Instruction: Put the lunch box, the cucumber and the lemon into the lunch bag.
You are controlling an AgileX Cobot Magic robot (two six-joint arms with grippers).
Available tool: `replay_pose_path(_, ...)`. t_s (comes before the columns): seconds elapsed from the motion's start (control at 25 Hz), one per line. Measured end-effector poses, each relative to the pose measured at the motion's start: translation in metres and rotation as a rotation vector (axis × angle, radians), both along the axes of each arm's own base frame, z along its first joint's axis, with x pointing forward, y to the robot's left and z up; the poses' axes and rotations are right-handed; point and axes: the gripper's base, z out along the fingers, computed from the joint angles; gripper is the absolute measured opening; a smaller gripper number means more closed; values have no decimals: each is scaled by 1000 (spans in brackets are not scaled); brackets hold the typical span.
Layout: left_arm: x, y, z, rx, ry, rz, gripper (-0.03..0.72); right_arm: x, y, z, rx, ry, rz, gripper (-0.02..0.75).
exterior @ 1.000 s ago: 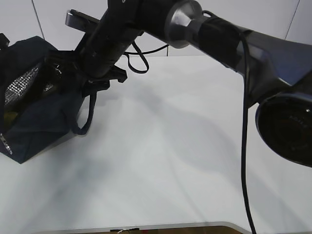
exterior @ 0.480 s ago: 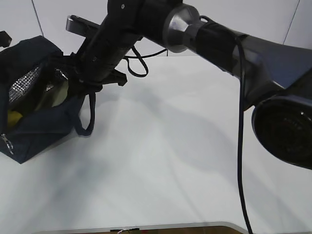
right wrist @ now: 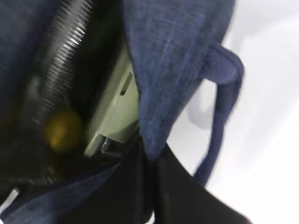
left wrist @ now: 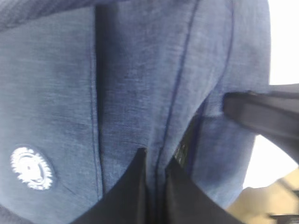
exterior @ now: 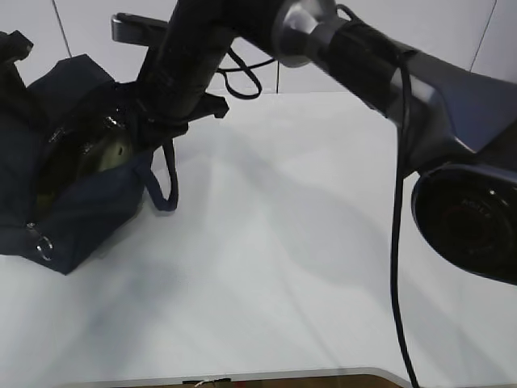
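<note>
Since a second ago your right gripper (right wrist: 148, 163) has clamped the dark navy fabric lunch bag (exterior: 73, 202) rim on the white tabletop (exterior: 283, 242). Its wrist view shows the sage-green lunch box lid (right wrist: 117, 109) and yellow lemon (right wrist: 60, 130) inside. Your left gripper (left wrist: 156, 163) pinches fabric beside an unreadable round white logo (left wrist: 30, 168).

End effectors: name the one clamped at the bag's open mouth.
The right end effector, shut on the lunch bag rim beside the lunch box and lemon; the left end effector pinches plain outer fabric.

lunch bag (exterior: 77, 218): navy, open, on table | lunch box (right wrist: 114, 112), lemon (right wrist: 60, 130): inside bag
</note>
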Motion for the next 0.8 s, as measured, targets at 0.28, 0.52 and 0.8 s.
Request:
replay_pose_path(0.28, 0, -12, 8, -154, -19, -23, -4, 1, -7, 32, 0, -109, -23, 12)
replay_pose_path(0.52, 2, -18, 14, -255, -36, -17, -4, 1, -12, 39, -29, -139, -39, 12)
replay_pose_path(0.8, 3, -23, 20, -344, -51, -5, -4, -2, -27, 65, -97, -237, -63, 11)
